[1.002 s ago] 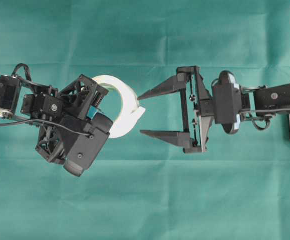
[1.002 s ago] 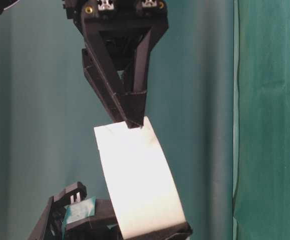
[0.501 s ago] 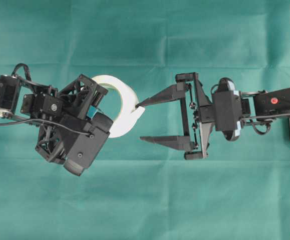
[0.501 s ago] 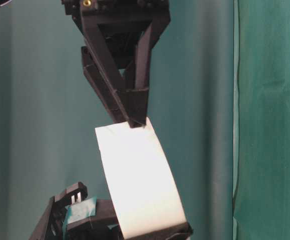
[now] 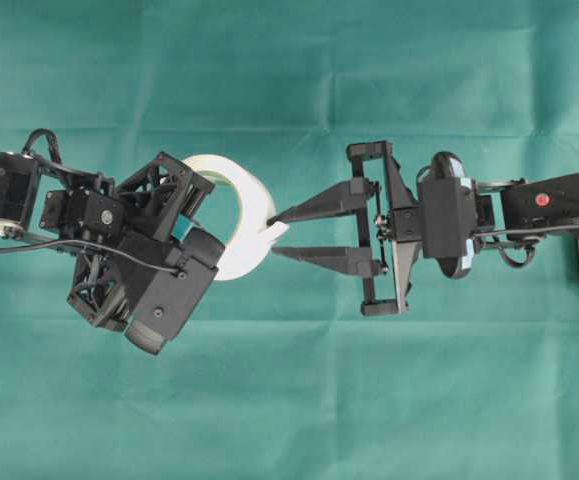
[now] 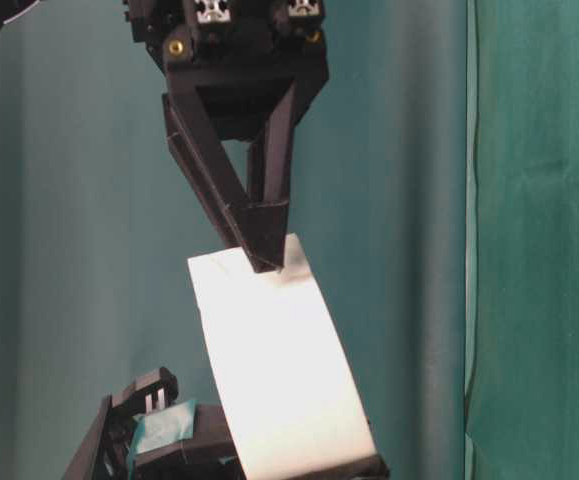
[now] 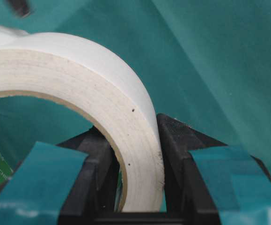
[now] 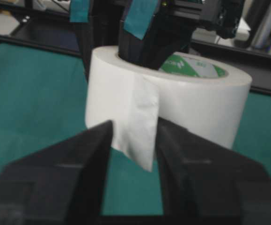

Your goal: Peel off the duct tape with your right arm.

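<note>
Duct tape [image 5: 231, 215], white roll with green-printed core, held up over the green cloth [image 5: 289, 400] between the two arms, its wall clamped by the teal-patched fingers [image 7: 46, 176] of the left gripper [image 7: 135, 187], one finger inside the core and one outside. Loose pointed tab [image 8: 142, 126] hangs off the roll's outer face toward the right gripper [image 5: 274, 232], whose plain black fingers [image 8: 86, 159] stand either side of the tab, drawn close but with a gap showing; whether they pinch it, cannot tell. Black frame rails and clutter sit blurred behind the roll in the right wrist view; nothing stands between tab and fingers.
</note>
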You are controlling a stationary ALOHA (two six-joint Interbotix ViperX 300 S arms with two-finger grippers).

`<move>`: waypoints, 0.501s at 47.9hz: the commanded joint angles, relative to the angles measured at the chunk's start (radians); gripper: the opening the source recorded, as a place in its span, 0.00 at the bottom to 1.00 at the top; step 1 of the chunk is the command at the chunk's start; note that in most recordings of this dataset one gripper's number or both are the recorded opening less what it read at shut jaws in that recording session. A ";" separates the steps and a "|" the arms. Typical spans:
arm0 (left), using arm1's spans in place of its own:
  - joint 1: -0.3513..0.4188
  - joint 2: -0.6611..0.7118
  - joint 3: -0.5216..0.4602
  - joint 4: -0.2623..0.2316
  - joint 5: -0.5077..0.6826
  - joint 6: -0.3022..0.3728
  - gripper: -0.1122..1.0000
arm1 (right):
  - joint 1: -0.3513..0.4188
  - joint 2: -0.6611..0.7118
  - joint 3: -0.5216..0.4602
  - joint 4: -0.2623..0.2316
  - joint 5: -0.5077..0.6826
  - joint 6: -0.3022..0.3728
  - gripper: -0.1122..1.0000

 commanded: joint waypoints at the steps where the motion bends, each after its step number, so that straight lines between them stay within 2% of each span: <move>1: 0.005 -0.026 -0.015 0.003 -0.006 0.000 0.29 | 0.003 -0.008 -0.026 -0.002 -0.014 -0.002 0.08; 13: 0.008 -0.026 -0.015 0.003 -0.006 0.000 0.29 | 0.003 -0.008 -0.018 -0.002 -0.015 -0.003 0.02; 24: 0.006 -0.014 -0.015 0.003 -0.005 0.000 0.29 | 0.003 -0.008 -0.018 -0.002 -0.014 -0.003 0.02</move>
